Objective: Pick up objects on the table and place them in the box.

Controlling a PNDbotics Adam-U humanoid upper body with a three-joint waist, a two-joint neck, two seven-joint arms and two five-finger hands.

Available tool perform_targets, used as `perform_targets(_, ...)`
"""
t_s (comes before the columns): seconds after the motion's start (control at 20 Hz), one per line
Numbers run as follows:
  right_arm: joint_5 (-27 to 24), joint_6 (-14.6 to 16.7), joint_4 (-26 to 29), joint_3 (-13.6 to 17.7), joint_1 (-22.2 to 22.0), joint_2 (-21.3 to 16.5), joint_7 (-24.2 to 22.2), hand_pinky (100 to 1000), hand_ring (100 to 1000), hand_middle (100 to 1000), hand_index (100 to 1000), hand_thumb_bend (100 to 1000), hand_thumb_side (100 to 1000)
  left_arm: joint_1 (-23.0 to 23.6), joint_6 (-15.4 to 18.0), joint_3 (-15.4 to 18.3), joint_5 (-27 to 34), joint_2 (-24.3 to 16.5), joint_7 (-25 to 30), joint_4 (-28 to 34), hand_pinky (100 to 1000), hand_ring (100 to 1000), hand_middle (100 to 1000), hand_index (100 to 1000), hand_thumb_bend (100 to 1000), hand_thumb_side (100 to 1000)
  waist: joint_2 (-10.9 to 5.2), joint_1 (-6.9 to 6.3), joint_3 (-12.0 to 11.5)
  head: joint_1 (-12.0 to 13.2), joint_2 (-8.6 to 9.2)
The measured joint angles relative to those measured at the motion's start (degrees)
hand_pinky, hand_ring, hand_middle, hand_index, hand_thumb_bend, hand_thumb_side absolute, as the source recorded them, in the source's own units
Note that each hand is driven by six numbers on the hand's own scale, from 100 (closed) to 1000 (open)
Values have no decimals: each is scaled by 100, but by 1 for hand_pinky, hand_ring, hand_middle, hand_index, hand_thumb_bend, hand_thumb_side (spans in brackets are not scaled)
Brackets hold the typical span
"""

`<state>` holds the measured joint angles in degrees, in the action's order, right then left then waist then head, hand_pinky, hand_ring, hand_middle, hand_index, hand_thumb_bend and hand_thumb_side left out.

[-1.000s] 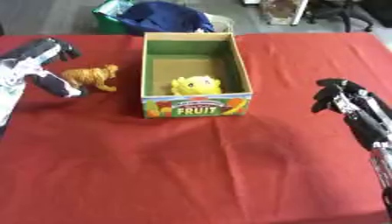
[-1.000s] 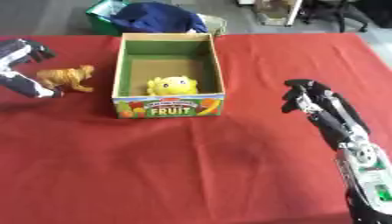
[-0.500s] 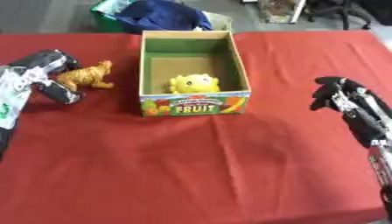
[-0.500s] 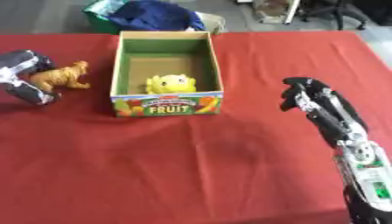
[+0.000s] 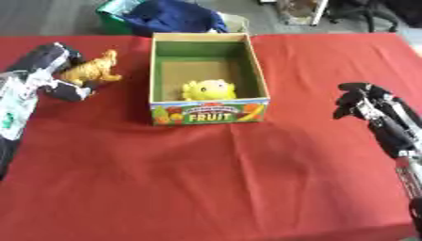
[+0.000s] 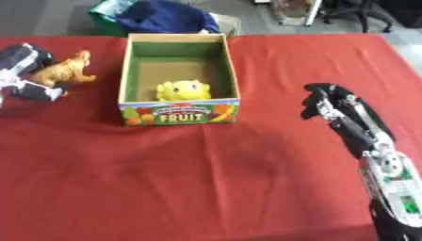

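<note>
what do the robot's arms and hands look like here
Both hands are black with jointed fingers. The left hand sits on a forearm with white panels bearing small green marks. The right hand leads to a slim black forearm with silver joints and a white panel with green marks near the wrist.

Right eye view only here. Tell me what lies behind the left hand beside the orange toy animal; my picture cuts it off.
Observer: In the left eye view, the left hand, at the orange toy animal, runs back into a forearm with a white panel along the picture's left edge.
Operator: Report whether that forearm touches the cardboard fruit box.
Observer: No. Bare red tablecloth shows between the forearm and the cardboard fruit box.
</note>
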<state>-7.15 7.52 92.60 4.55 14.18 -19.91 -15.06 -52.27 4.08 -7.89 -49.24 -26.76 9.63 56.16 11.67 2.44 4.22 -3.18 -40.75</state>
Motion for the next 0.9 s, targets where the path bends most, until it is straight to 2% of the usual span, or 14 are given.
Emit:
perform_targets(0.25,0,0,0,0,0,0,0,570,531,545,771,100,580,-261,-21,-46,108,5,-36,538,613,486,384,534,100,125,-5,2,18,-2,0)
perform_targets(0.4,0,1,0,0,0,1,-3,570,531,545,771,100,580,-476,-33,-130,78,104,-72,630,616,491,390,539,100,122,-14,8,58,4,1)
perform_targets(0.75,-2,-6,0,-36,48,5,-47,570,531,545,771,100,581,-879,90,-340,-334,742,-189,295,622,504,395,549,100,117,-14,-4,256,86,5)
perform_targets(0.9,-2,-5,0,-68,96,10,-81,570,531,545,771,100,579,-955,165,-360,-627,1041,-280,15,623,505,399,551,100,116,35,-3,378,150,21)
